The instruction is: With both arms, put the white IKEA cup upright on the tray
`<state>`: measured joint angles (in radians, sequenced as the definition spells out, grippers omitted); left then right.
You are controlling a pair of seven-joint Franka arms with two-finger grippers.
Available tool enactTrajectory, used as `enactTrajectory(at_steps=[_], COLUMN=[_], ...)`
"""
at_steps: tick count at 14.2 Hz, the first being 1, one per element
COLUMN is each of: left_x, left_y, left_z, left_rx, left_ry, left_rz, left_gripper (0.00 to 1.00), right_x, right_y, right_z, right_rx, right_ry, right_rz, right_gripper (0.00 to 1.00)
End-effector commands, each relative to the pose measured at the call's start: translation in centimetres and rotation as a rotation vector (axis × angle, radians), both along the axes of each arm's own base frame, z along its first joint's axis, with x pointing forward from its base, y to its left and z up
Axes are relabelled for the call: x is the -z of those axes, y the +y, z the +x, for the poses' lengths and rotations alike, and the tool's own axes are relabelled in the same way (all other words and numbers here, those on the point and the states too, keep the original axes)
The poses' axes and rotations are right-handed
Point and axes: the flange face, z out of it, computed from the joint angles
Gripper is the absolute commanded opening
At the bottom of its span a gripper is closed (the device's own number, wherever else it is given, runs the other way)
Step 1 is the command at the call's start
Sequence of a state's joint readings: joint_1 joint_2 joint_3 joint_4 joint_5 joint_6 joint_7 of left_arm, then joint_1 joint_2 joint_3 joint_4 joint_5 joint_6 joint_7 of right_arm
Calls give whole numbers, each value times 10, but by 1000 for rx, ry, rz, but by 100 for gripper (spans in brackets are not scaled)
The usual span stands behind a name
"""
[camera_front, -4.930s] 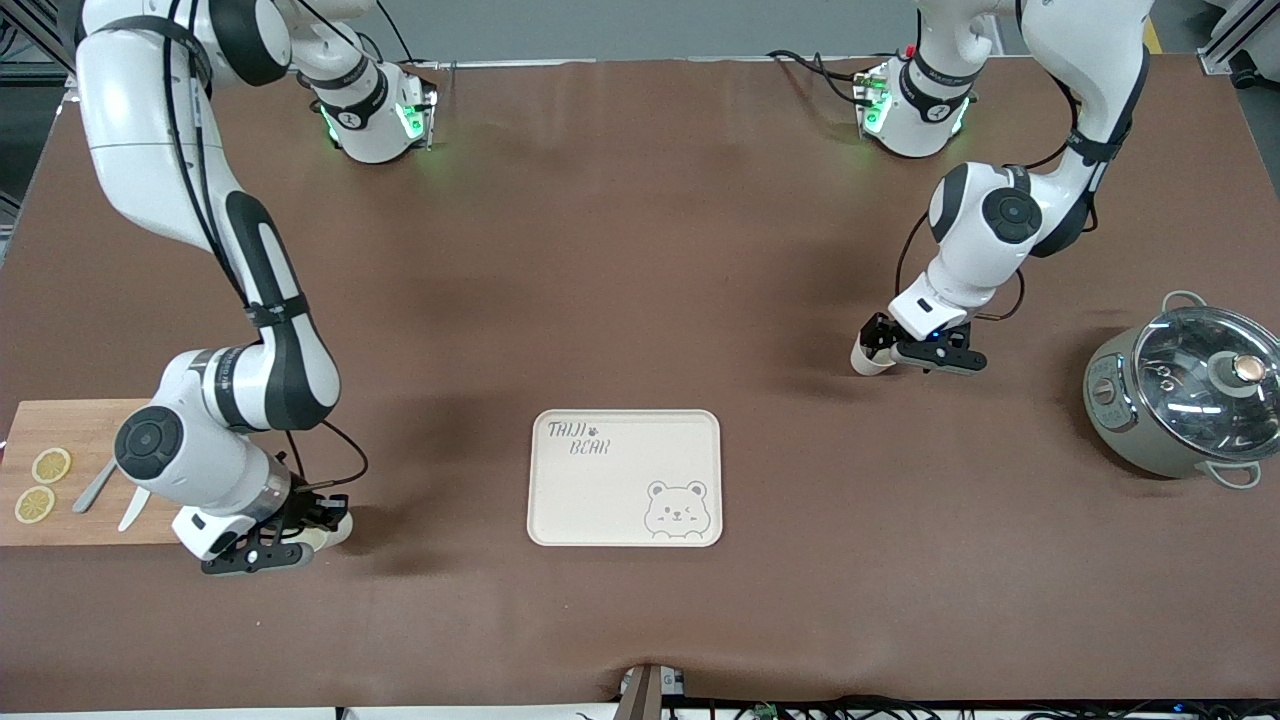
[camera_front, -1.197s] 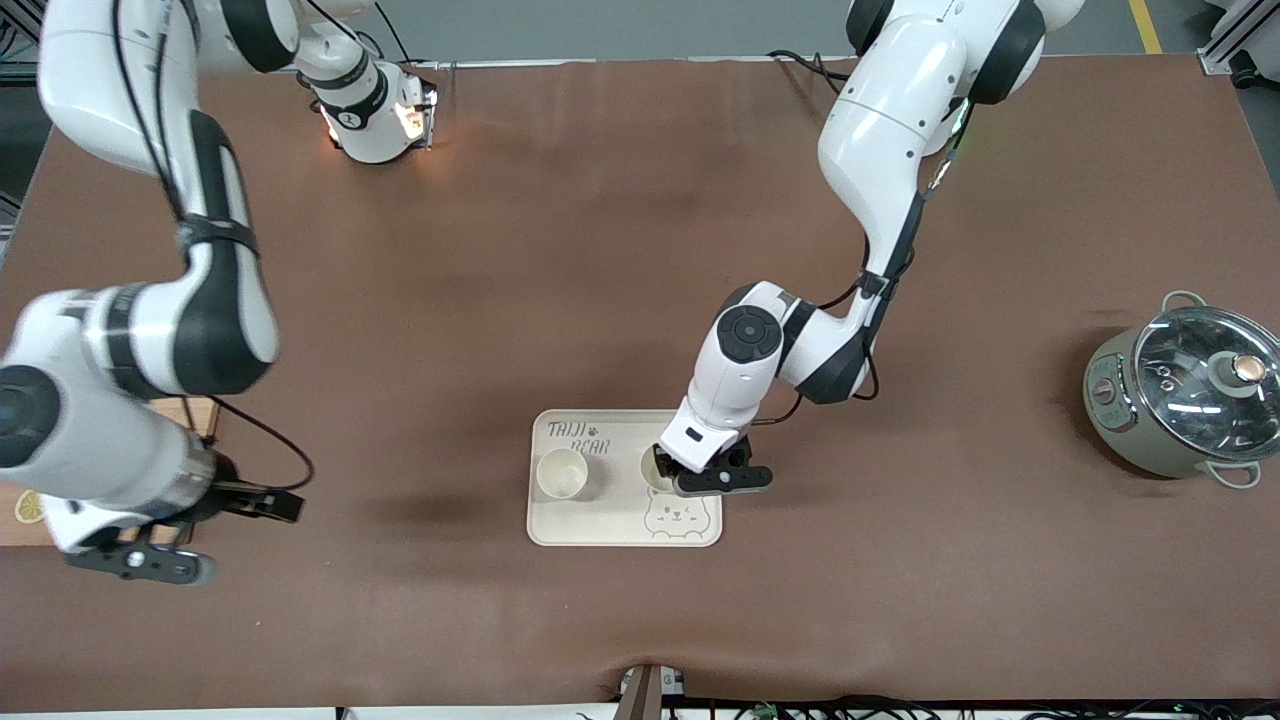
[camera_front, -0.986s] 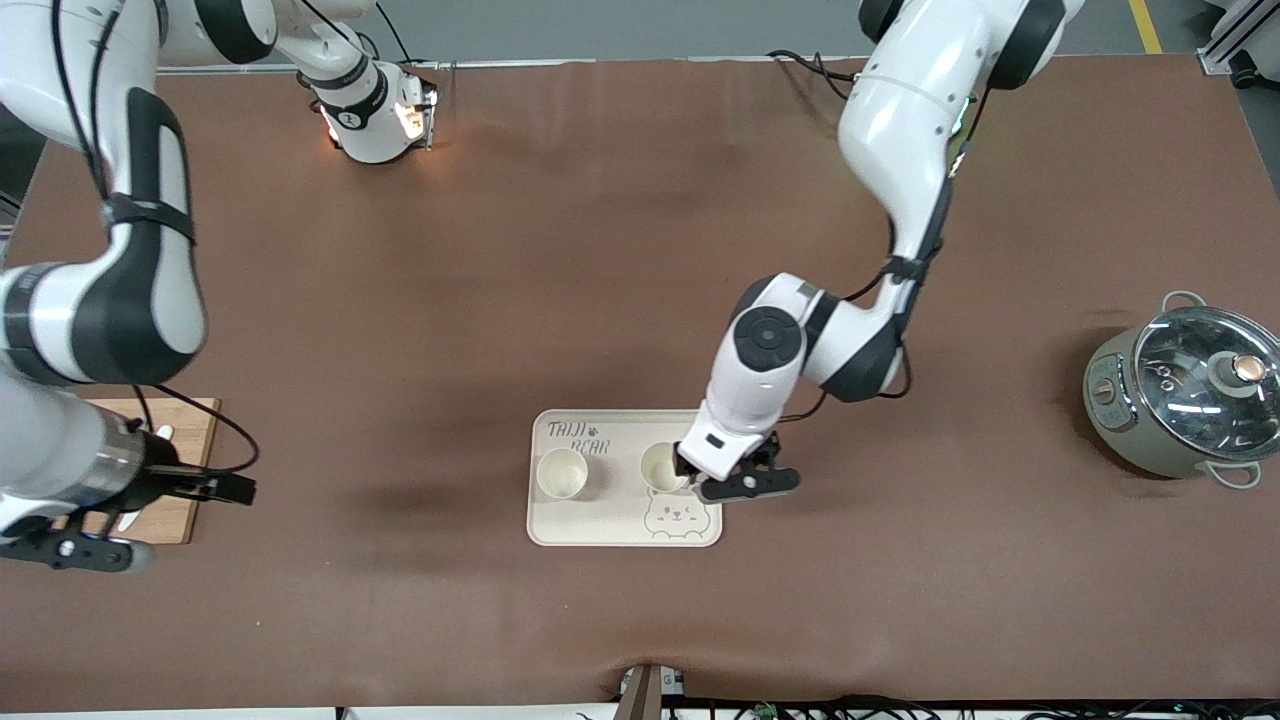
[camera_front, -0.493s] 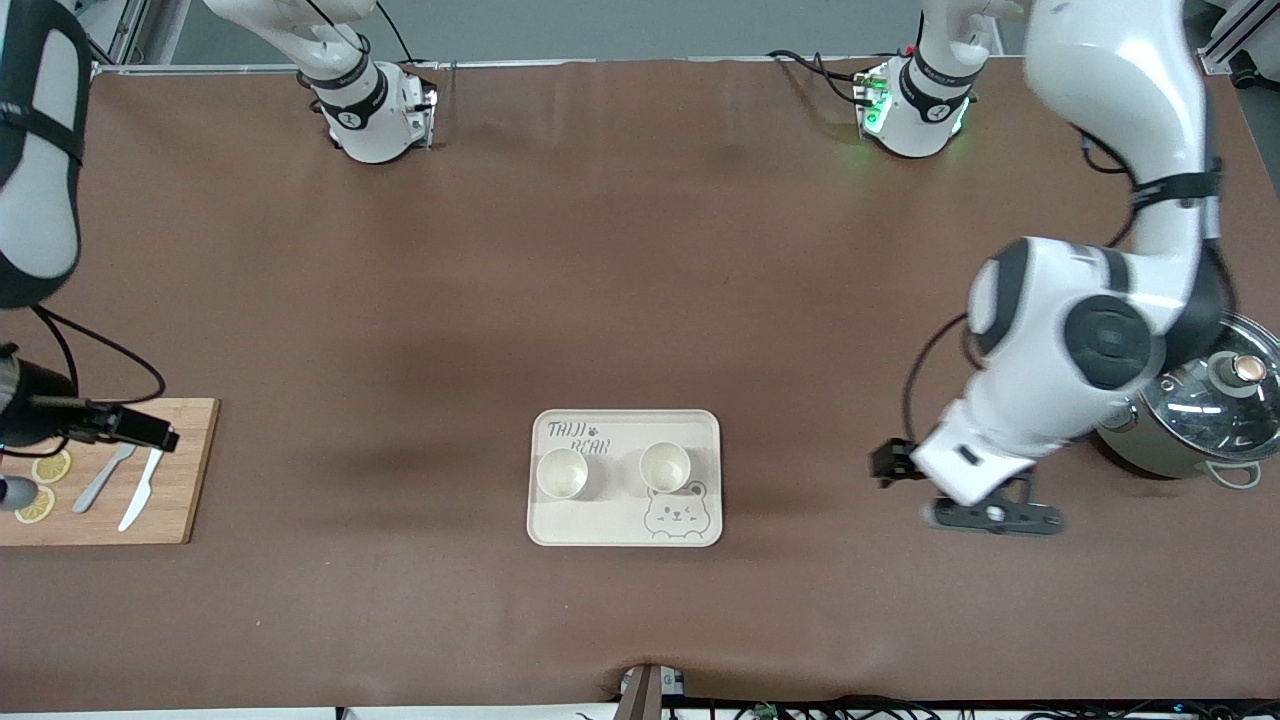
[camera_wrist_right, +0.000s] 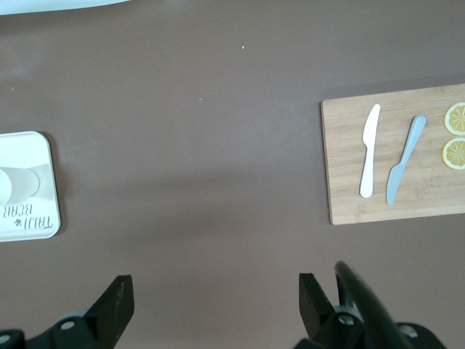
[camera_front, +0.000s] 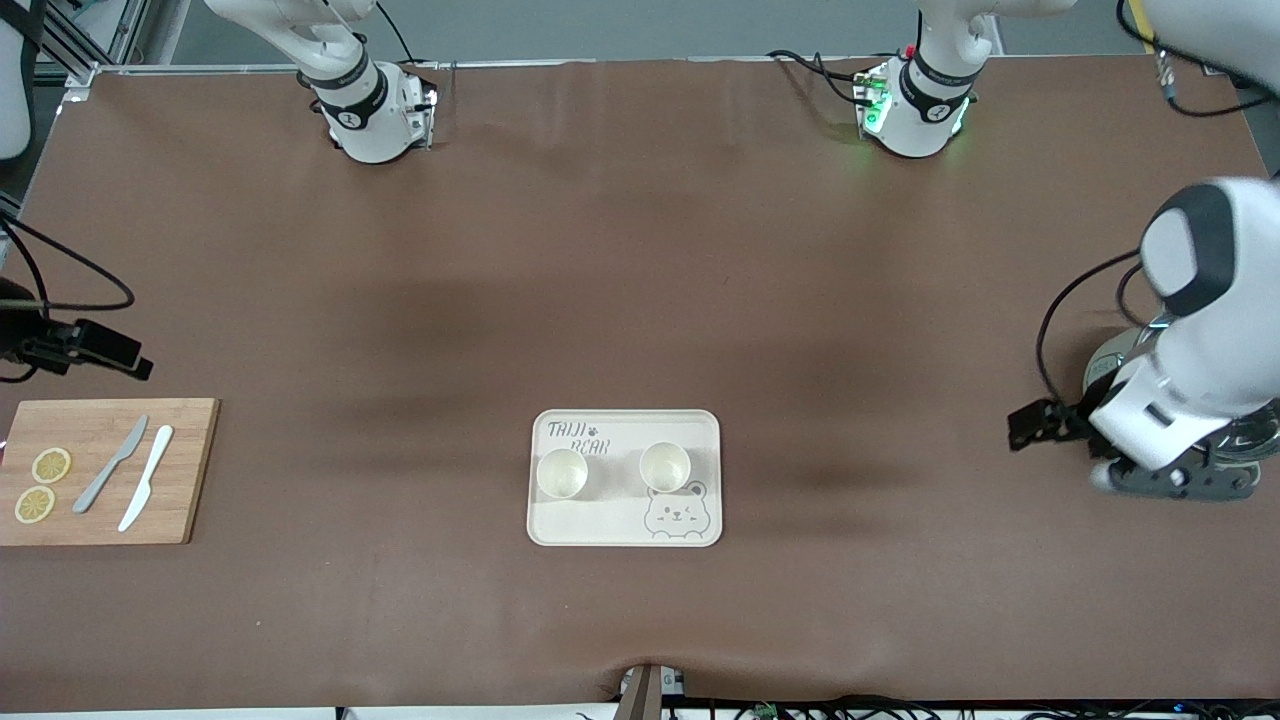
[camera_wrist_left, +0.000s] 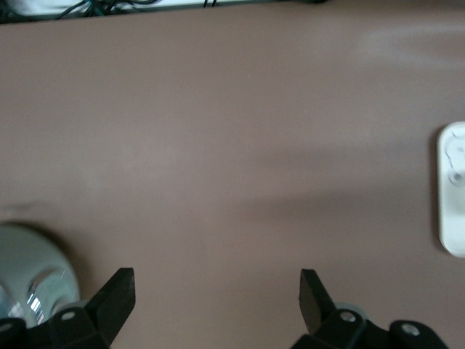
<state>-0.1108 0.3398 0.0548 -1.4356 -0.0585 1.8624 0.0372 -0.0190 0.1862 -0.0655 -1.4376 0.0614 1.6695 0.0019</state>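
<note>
A broad table covered in matte brown sheeting (camera_front: 640,250) fills nearly the whole front view, its surface marked by soft, diffuse shadows under even overhead light. Along the table's edge by the robots' bases runs a thin pale strip (camera_front: 620,63), with a band of grey floor (camera_front: 640,25) above it. A yellow floor line (camera_front: 1143,25) shows at the corner toward the left arm's end. Silver aluminium framing (camera_front: 75,45) stands at the corner toward the right arm's end. Dark cables (camera_front: 900,708) trail along the table's edge nearest the front camera, beside a small metal bracket (camera_front: 645,690) at its middle.
</note>
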Motion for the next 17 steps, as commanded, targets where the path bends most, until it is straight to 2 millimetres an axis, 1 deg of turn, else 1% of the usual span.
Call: enactTrajectory(at_steps=[1, 2, 4, 5, 7, 9, 10, 12, 13, 14, 15, 17], left_x=[-37, -53, -82, -93, -108, -118, -119, -125, -128, -134, -137, -137], left_y=[2, 4, 6, 6, 4, -7, -21, -31, -44, -50, -50, -51], left_z=[-37, -46, -66, -76, -93, -106, -112, -118, -122, -126, -128, -131], left_rx=[-2, -3, 10, 14, 20, 29, 50, 48, 68, 66, 28, -41], left_ry=[33, 33, 25, 36, 59, 81, 97, 108, 105, 97, 94, 108], left_rz=[-22, -22, -21, -19, -20, -20, -14, -13, -12, -13, -15, -15], left_gripper=[100, 100, 100, 100, 100, 100, 100, 100, 100, 100, 100, 100], right_x=[-6, -4, -9, -12, -13, -14, -16, -19, -19, -18, -18, -17], right_y=[-2, -3, 0, 2, 1, 1, 3, 9, 10, 11, 11, 9], right_z=[-33, -38, -47, -53, -60, -62, -63, -64, -65, -69, -69, -68], right_rx=[-32, -30, -38, -43, -45, -47, -48, -47, -49, -49, -49, -46], right_ry=[-25, -30, -35, -39, -40, -40, -39, -39, -25, 4, 10, 6], right_rz=[2, 0, -4, -15, -29, -31, -30, -29, -28, -25, -25, -25], right_gripper=[100, 100, 100, 100, 100, 100, 100, 100, 100, 100, 100, 100])
